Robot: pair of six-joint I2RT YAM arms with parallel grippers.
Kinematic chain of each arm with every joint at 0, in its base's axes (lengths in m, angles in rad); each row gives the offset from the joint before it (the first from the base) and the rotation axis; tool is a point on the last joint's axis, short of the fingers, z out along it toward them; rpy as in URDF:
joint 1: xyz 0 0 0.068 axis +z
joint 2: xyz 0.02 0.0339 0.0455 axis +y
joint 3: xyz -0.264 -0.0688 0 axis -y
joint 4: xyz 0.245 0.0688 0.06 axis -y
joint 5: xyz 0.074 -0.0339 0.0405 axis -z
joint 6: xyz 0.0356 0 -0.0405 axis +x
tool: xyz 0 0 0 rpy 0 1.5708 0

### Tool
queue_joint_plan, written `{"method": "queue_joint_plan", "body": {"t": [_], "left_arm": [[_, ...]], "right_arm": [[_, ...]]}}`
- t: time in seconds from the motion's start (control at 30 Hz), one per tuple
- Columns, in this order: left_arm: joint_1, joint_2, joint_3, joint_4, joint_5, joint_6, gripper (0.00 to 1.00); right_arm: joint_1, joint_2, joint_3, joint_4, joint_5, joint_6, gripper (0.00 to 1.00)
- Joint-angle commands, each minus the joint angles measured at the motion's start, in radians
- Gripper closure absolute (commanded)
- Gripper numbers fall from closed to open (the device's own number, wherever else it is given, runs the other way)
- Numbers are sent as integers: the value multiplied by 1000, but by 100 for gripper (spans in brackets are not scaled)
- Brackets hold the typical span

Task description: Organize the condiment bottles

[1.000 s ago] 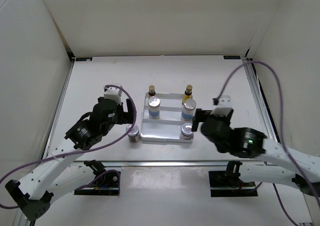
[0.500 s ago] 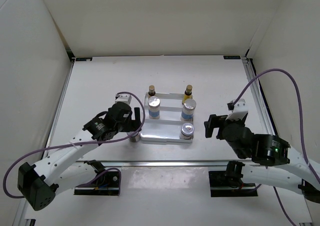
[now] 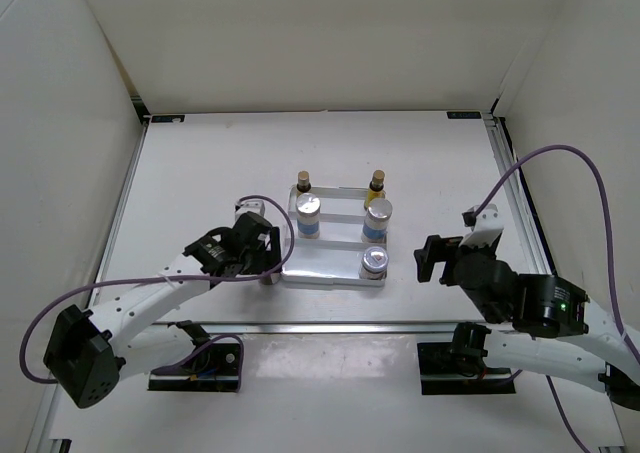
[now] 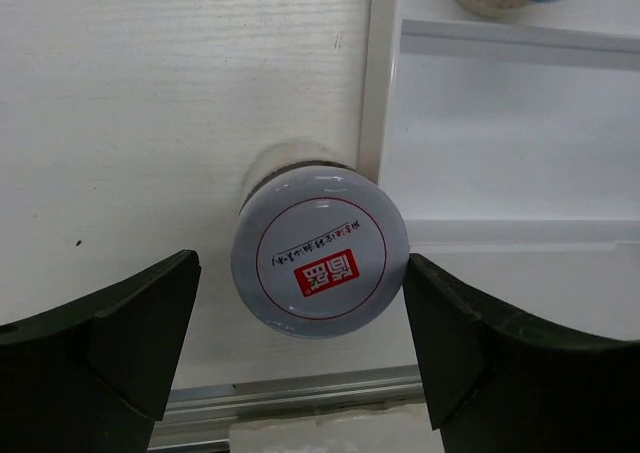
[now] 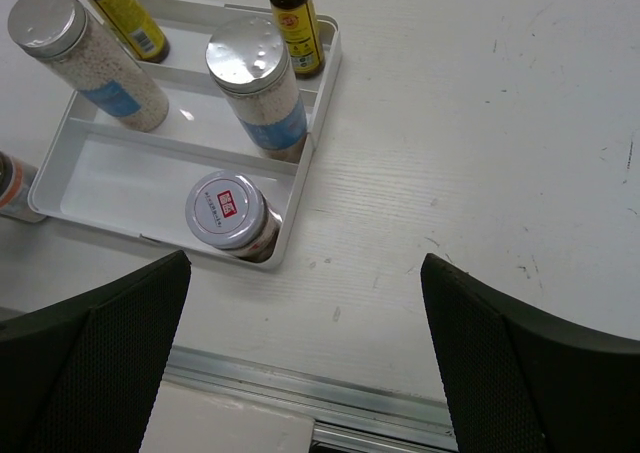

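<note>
The white stepped tray (image 3: 335, 273) holds two amber bottles (image 3: 303, 181) at the back, two white blue-label bottles (image 3: 309, 214) in the middle and one short red-white bottle (image 3: 374, 262) at the front right. A second short red-white bottle (image 4: 320, 263) stands on the table against the tray's left edge. My left gripper (image 3: 264, 260) is open, its fingers (image 4: 110, 343) on either side of this bottle's lid without touching it. My right gripper (image 3: 430, 258) is open and empty, to the right of the tray. In the right wrist view it (image 5: 305, 258) hangs over bare table beside the tray's short bottle (image 5: 228, 213).
A metal rail (image 5: 300, 393) runs along the table's near edge, close below both grippers. White walls enclose the table on the left, back and right. The tray's front left compartment (image 5: 120, 188) holds nothing.
My left gripper has moved nearer and lower, over the short bottle beside the tray. My right gripper has drawn back to the right, away from the short bottle in the tray.
</note>
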Motion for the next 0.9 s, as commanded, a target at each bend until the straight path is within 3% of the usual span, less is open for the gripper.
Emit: {"method": "queue_joint_plan", "body": {"t": [0.0, 0.23, 0.57, 0.87], "left_arm": [[4, 27, 10, 11, -47, -9, 8], [4, 22, 63, 11, -56, 11, 47], [-70, -111, 237, -10, -95, 38, 86], [-157, 22, 246, 131, -63, 61, 89]], "right_arm": [[6, -8, -5, -11, 5, 7, 1], [6, -17, 15, -39, 5, 7, 1], [6, -44, 15, -79, 16, 29, 1], [6, -44, 15, -79, 27, 38, 1]]}}
